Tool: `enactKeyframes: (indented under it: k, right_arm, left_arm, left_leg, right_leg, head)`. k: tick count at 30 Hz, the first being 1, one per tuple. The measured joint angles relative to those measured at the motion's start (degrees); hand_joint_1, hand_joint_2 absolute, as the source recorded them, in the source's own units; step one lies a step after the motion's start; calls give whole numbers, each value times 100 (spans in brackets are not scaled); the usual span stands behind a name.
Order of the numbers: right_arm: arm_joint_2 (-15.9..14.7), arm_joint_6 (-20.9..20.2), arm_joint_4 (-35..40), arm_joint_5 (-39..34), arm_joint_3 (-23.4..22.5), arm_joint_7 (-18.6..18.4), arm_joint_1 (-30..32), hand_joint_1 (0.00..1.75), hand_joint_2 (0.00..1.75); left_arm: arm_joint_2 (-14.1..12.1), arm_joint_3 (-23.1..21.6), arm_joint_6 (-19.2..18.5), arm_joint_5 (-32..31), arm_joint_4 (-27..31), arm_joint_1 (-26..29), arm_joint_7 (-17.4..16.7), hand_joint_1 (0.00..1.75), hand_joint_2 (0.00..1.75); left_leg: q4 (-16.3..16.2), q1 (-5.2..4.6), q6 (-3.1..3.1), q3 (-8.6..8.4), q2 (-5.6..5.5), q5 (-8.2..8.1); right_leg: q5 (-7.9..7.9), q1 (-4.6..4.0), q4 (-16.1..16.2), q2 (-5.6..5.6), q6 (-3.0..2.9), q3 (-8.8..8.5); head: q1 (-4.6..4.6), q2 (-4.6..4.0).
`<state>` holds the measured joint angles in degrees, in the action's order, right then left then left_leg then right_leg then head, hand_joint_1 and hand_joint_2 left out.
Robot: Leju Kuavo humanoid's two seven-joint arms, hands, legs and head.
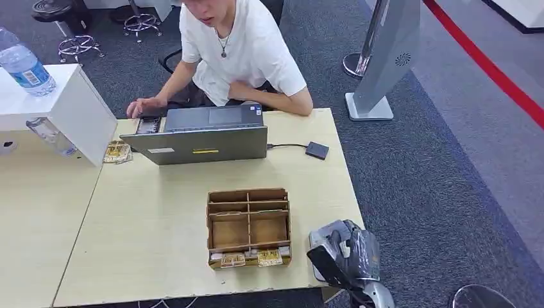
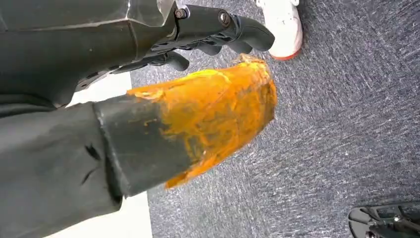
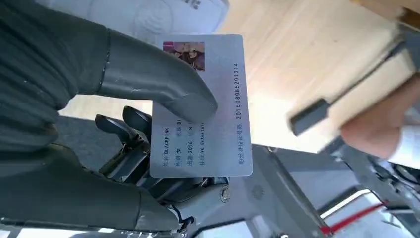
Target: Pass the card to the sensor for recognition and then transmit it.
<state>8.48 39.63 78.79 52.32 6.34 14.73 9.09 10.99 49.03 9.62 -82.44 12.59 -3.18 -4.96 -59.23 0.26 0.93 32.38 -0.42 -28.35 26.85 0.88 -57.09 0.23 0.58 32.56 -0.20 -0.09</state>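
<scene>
A water bottle (image 1: pixel 24 68) was cut off by the left edge. Behind the raised lid of the laptop (image 1: pixel 200 142) a seated person (image 1: pixel 232 48) was seen, the head cropped. A cardboard organiser (image 1: pixel 249 226) stood mid-table (image 1: pixel 135 224), with small cards in its front slot too small to read. A dark box (image 1: pixel 317 150) lay cabled beside the laptop. At the table's near right corner the right hand (image 1: pixel 344 253) was seen; the card (image 3: pixel 205 106) was pinched between its thumb and fingers, partly covered by the thumb. The left hand (image 2: pixel 208 34) had its fingers curled in over carpet, nothing visible in them.
</scene>
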Motion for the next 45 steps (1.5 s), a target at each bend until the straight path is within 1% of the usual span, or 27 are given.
enactKeyframes:
  k: [9,22,26,32,37,45]
  right_arm:
    - [188,4,542,140,-136,466,1,175,175]
    - [341,4,1172,398,-111,903,-60,175,175]
    - [372,4,1286,534,-46,947,-126,175,175]
    - [378,4,1316,816,186,864,-312,175,175]
    - [376,2,1283,1198,503,568,-520,175,175]
    - [376,2,1137,1721,1001,206,-786,175,175]
  left_arm:
    - [2,81,-18,-57,0,1,4,0,0]
    - [0,83,-70,-179,0,0,33,0,0]
    - [2,83,-122,-221,0,-1,72,0,0]
    - [9,83,-157,-251,0,-6,131,0,0]
    - [11,83,-192,-310,0,-9,133,0,0]
    - [35,83,-238,-343,0,-12,146,0,0]
  left_leg:
    - [0,1,0,0,0,0]
    - [0,0,0,1,0,0]
    - [0,1,0,1,0,0]
    - [0,1,0,1,0,1]
    - [0,1,-3,0,0,3]
    - [0,2,-5,0,0,4]
  right_leg:
    - [0,0,0,0,0,0]
    - [0,0,-1,0,0,0]
    - [0,0,-1,0,0,0]
    - [-1,0,-1,0,-1,-1]
    - [-2,0,-2,0,-1,0]
    - [-1,0,-3,0,-1,0]
  head:
    - [0,0]
    - [0,0]
    - [0,0]
    - [0,0]
    - [0,0]
    - [0,0]
